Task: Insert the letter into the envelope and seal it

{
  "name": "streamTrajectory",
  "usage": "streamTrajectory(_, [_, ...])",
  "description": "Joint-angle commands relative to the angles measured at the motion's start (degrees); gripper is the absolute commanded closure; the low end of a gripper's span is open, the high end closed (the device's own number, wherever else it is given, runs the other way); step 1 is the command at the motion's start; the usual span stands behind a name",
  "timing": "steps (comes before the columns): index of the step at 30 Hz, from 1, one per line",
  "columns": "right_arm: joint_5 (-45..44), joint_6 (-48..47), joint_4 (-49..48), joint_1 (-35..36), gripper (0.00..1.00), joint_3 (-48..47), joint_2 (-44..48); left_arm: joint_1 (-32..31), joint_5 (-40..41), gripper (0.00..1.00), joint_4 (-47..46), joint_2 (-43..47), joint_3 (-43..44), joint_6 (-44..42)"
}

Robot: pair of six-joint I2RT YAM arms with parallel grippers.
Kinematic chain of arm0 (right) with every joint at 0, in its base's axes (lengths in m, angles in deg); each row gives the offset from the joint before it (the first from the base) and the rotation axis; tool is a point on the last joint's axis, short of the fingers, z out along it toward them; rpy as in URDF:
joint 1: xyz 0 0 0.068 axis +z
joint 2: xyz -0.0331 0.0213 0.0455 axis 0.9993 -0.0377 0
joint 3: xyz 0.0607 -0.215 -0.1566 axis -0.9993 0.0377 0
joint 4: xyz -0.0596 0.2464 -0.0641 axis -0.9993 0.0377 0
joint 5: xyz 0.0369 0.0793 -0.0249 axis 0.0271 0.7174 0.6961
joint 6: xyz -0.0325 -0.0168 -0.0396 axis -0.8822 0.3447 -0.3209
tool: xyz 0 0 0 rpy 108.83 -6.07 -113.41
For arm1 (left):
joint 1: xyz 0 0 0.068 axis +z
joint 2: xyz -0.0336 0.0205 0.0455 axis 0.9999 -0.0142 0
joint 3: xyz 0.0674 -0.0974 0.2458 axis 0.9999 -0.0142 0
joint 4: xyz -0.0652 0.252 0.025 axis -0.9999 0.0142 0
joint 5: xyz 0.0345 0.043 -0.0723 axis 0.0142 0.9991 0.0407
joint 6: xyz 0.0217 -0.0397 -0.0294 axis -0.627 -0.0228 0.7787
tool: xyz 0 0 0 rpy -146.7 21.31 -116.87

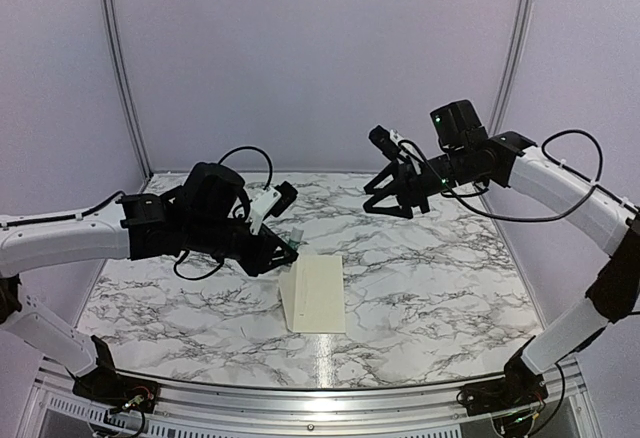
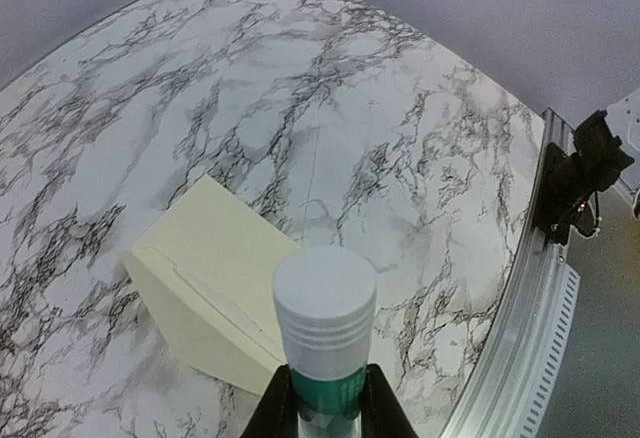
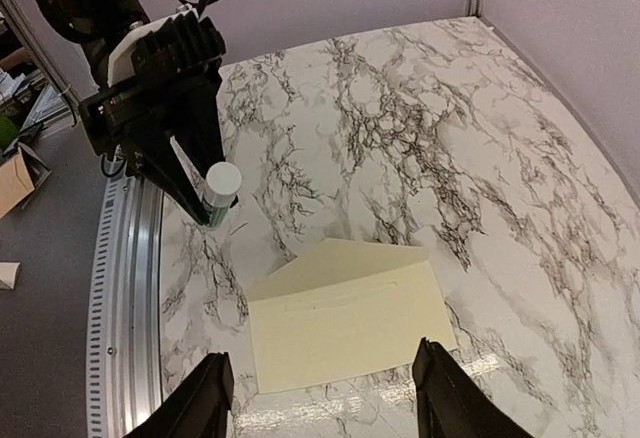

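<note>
Envelope [image 1: 318,293] flat on marble table [image 1: 450,288], around middle, somewhat toward near edge, long sides running near-to-far. Flap open, pointing toward table's left edge. Letter not seen apart from envelope.

Left hand [image 2: 322,413] above table beside envelope's far-left corner, fingers clamped on green body of glue tube [image 2: 324,308]; white ribbed cap on, sticking out past fingertips.

Right hand [image 3: 320,403] raised over far right part of table, well apart from envelope, fingers spread, nothing between them.
</note>
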Motion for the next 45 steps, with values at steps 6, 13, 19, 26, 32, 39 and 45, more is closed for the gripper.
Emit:
streamTrajectory(6, [9.01,2.87,6.70,3.32,0.43,-9.60,-9.84,-0.24,-12.98,1.00,-22.71,-5.95,-0.72,-1.89])
streamTrajectory(13, [11.27,3.29,6.63,7.13,0.41,-11.18,-11.92,-0.24,-15.30,1.00,-24.79,-8.30,-0.19,-0.64])
streamTrajectory(19, [11.41,3.89,5.82,8.34,0.47,-10.49,-12.51,-0.24,-16.09,1.00,-25.11,-8.36,-0.51,-0.05])
streamTrajectory(26, [12.94,3.88,5.48,8.55,0.74,-10.29,-12.89,-0.24,-16.36,1.00,-25.11,-8.35,-0.73,0.13])
streamTrajectory(32, [14.49,4.02,5.93,8.53,1.00,-10.23,-13.24,-0.24,-15.72,0.88,-25.41,-8.62,-0.91,0.12])
streamTrajectory(39, [14.79,4.27,5.86,8.55,1.00,-9.89,-13.16,-0.24,-15.54,0.67,-25.95,-9.06,-0.82,0.18])
streamTrajectory(45, [14.27,4.24,5.91,8.56,1.00,-9.91,-13.11,-0.24,-15.38,0.66,-25.90,-9.24,-0.99,0.02])
